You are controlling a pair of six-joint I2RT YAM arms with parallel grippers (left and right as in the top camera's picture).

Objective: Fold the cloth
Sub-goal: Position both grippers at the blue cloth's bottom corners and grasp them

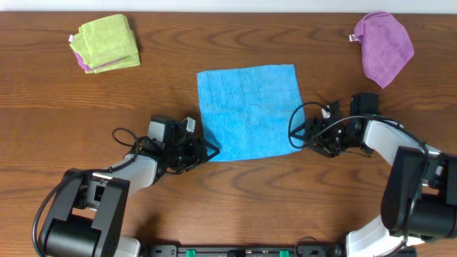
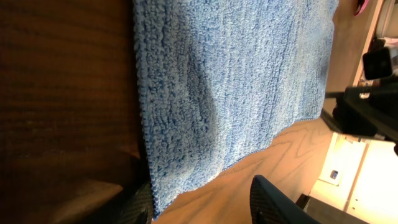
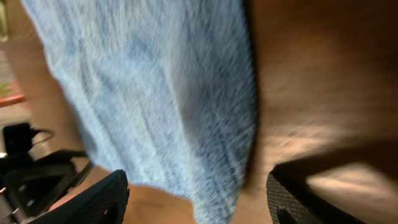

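At the far left of the dark brown wooden table (image 1: 235, 203) lies a lime-green folded cloth (image 1: 107, 43), well apart from the work. Nearer the middle, the left gripper (image 1: 207, 150) sits low at the near-left corner of the bright sky-blue textured cloth (image 1: 248, 111), which lies flat and unfolded at the table's centre. Seen from the left wrist, its fingers (image 2: 134, 205) are spread with the corner lying between them, and nothing is pinched. On the cloth's other side the right gripper (image 1: 298, 137) is likewise spread at the near-right corner, though its wrist view is blurred. A crumpled purple cloth (image 1: 384, 46) lies far right. The risk, as I judge it, is fingers closing on the hem alone or skidding over the pile, so one corner slips free and the fold goes askew. A low pull could also drag the whole cloth rather than lift it.
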